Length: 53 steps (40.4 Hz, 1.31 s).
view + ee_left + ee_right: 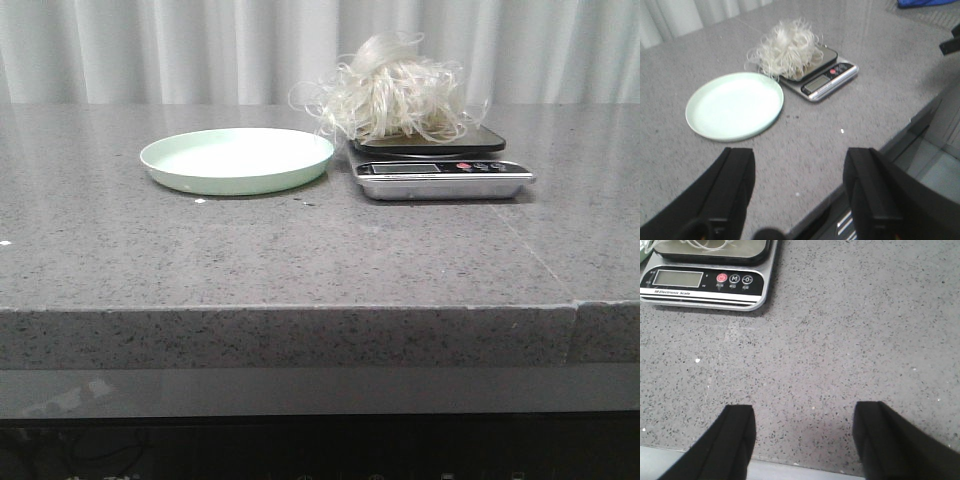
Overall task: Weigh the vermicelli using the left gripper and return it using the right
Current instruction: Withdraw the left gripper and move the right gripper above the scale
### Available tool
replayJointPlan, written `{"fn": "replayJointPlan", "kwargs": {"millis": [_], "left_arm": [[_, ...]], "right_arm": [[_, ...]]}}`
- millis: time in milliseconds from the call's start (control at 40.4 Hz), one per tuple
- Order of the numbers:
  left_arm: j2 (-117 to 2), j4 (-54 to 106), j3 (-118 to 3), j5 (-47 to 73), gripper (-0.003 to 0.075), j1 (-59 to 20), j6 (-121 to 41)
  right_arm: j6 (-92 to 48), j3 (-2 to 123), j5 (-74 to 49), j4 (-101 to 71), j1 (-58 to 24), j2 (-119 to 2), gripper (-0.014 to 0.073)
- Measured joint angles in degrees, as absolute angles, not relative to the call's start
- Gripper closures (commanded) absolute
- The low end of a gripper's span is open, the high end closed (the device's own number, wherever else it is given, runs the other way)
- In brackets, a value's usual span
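Observation:
The vermicelli (395, 95), a fluffy whitish mound of curly strands, rests on the black platform of the silver kitchen scale (443, 179). It also shows in the left wrist view (787, 50); the right wrist view shows only a few strands (707, 244). The pale green plate (238, 158) lies empty to the left of the scale. My left gripper (800, 170) is open and empty, above the table's front edge, well short of the plate (734, 105). My right gripper (804, 427) is open and empty, near the front edge, short of the scale (705, 282). Neither gripper shows in the front view.
The grey speckled stone table (320, 250) has a front edge close to both grippers. White curtains (200, 45) hang behind the table. Small white crumbs (842, 131) lie on the table in front of the scale.

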<state>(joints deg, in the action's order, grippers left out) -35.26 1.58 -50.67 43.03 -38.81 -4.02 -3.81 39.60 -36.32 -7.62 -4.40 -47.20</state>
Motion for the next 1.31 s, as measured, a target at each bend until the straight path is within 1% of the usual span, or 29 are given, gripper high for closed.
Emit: {"fn": "replayJointPlan", "kwargs": {"millis": [223,891,1064,1312], "left_arm": [[-32.6,1.8,-45.8,42.7,0.0247,-38.8,-4.0],[-32.5,1.9,-45.7,42.4,0.0247,-38.8,-4.0],[-32.5,1.9,-45.7,42.4,0.0247,-38.8,-4.0],[-32.5,1.9,-45.7,42.4,0.0247,-38.8,-4.0]], "right_arm": [[-3.8,39.6,-36.3,-7.6,-4.4,-47.2,0.0054],[-3.8,40.4,-34.9,-7.7,-4.4,-47.6,0.0054],[-4.7,47.3,-37.7,-8.0,-5.5,-51.7,0.0054],[-7.2,59.4,-38.9,-8.1,-11.9,-62.6,0.0054]]}}
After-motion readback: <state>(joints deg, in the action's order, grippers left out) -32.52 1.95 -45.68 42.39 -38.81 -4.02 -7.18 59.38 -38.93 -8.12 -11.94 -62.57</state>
